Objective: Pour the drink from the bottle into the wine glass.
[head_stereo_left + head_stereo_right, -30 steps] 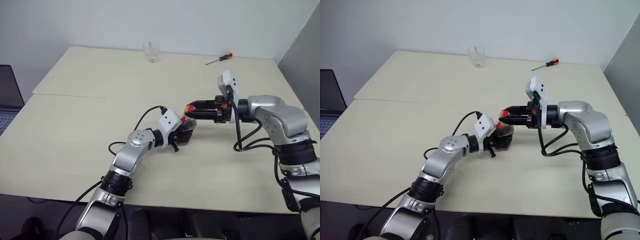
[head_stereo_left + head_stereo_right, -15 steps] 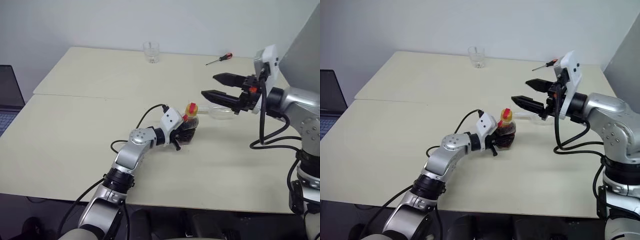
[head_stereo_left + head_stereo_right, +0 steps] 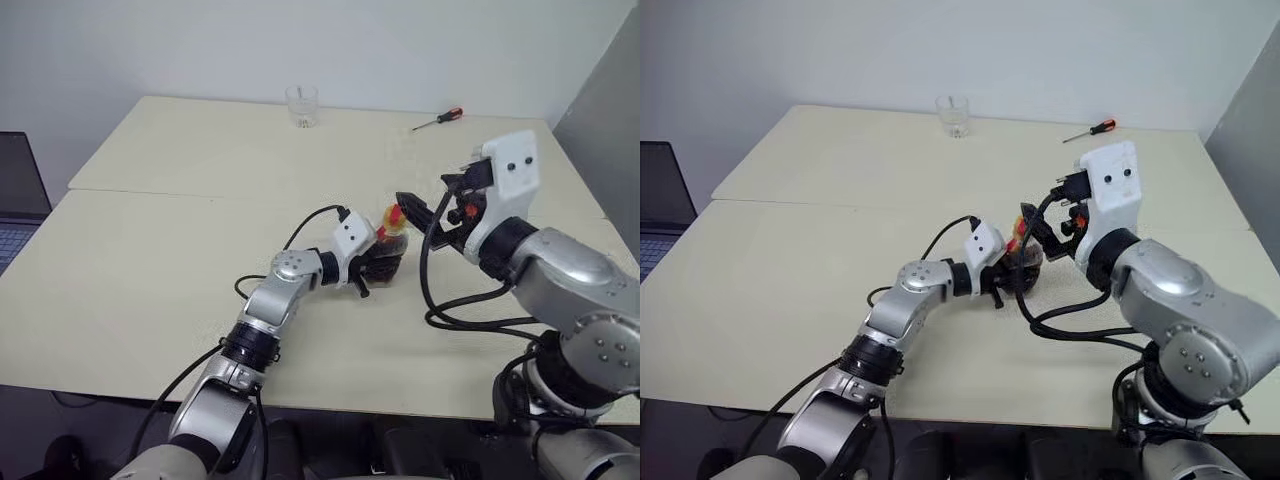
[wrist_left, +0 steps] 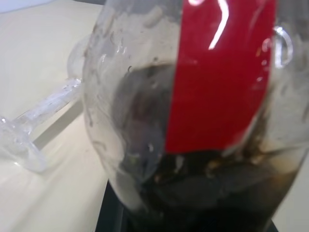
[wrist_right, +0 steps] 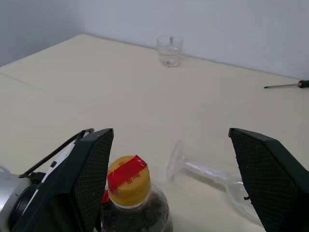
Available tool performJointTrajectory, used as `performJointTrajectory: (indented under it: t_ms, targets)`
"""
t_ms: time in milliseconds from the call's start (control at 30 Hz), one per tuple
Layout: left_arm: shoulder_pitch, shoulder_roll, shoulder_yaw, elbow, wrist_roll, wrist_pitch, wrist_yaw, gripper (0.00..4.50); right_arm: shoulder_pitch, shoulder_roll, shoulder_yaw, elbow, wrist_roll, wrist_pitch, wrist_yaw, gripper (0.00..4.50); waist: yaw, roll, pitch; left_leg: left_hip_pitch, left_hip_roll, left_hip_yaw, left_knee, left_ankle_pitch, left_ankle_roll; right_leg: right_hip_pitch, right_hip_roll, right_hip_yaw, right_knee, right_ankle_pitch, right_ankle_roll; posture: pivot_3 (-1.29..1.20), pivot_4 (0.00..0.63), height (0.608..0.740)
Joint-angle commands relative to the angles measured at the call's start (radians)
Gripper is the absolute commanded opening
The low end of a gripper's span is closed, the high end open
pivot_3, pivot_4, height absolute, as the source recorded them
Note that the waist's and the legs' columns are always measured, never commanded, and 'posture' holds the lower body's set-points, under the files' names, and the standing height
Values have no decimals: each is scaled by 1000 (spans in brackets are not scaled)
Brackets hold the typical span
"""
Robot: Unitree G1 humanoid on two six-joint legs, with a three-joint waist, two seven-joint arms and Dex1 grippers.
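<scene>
The bottle (image 3: 388,248) stands upright at mid-table, its yellow cap (image 5: 128,180) with a red strip still on. Its lower half holds the dark drink (image 4: 193,193). My left gripper (image 3: 374,267) is shut on the bottle's body from the left. My right gripper (image 5: 170,131) is open and empty, hovering above and just behind the bottle; its wide-apart fingers (image 5: 91,179) point across the table. The wine glass (image 5: 207,173) lies on its side on the table just beyond the bottle, foot toward the bottle, and its stem (image 4: 46,107) shows past the bottle's side.
A clear tumbler (image 3: 302,104) stands at the far edge of the table (image 3: 170,270). An orange-handled screwdriver (image 3: 438,118) lies at the back right. A laptop (image 3: 15,195) sits off the table's left side. A grey panel (image 3: 600,120) stands at the right.
My right gripper let go of the bottle's cap, opened wide, then rose, drew back and turned to point forward over the bottle. My left gripper kept its hold on the bottle.
</scene>
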Motion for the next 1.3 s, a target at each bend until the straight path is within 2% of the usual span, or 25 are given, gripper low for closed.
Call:
performJointTrajectory:
  t_ms: [33,100,333,600,767,1000,1300]
  targets:
    - [-99,1,33,71,-47,-81,-102,742,6,35,4,-57,9,9,-112,4070,0,0,0,0,0,0,0,0,0,0,0,0,0,0,0,0,150,740]
    - [-147,5,48,132,-71,-109,-170,739,-9,82,1,-59,28,9,-181,4070,-2,0,0,0,0,0,0,0,0,0,0,0,0,0,0,0,150,740]
    - [-268,-2,85,303,-98,-195,-299,738,3,113,19,-65,146,9,-307,4070,-3,1,0,-1,0,-1,-1,0,0,-1,1,-1,-3,0,0,0,150,740]
    - [-304,-14,78,437,-46,-281,-307,738,-15,103,5,-49,294,9,-433,4070,-2,1,0,-2,0,-2,-1,0,0,-1,1,-1,-4,0,0,0,150,740]
    - [-342,-40,91,525,-28,-324,-293,738,-12,179,-8,-34,377,9,-506,4070,-3,1,0,-2,1,-3,-2,0,0,-1,1,-2,-3,0,0,0,150,740]
    - [-380,-72,103,573,-18,-357,-300,738,-11,224,-8,7,415,9,-607,4070,-3,1,0,-4,0,-4,-1,0,1,0,1,-3,-5,0,0,0,150,740]
    - [-382,-74,101,570,-15,-364,-314,738,-25,198,-5,43,437,9,-691,4070,-5,1,0,-4,0,-6,-2,0,1,-1,2,-3,-5,0,0,0,150,740]
